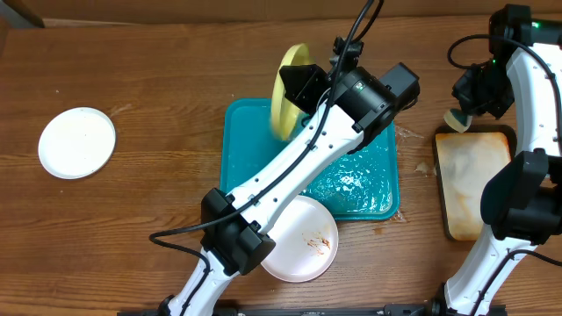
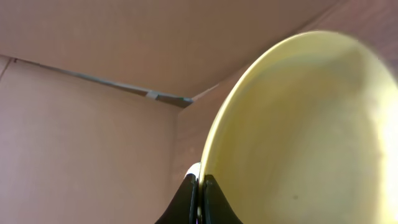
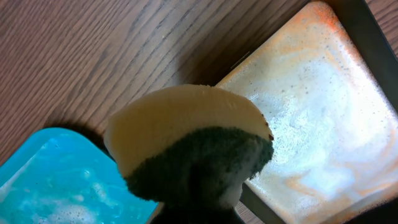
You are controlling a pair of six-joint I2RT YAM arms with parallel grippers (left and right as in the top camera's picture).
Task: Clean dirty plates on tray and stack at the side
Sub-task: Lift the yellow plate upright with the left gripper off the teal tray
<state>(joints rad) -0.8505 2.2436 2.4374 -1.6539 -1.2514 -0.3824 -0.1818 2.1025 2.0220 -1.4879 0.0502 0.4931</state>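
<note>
Probably a lab: cardboard walls [image 2: 93,43] enclose the wooden table [image 1: 158,79].

plates: 3 — 1 plain white plate [image 1: 77,142], 1 smeared white plate [image 1: 307,244], 1 pale yellow plate [image 1: 287,88] | trays: 2 — 1 teal tray [image 1: 246,149], 1 dark-rimmed foamy tray [image 1: 474,180] | sponge [image 3: 186,134]: 1 | robot arms: 2, left arm [image 1: 290,171] and right arm [image 1: 537,88]

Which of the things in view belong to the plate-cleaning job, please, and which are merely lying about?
Job: pale yellow-green plate, upright in the left end effector; smeared white plate; plain white plate at the side; teal tray; sponge in the right end effector; foamy tray.
Just there: cardboard backdrop; wooden table.
</note>
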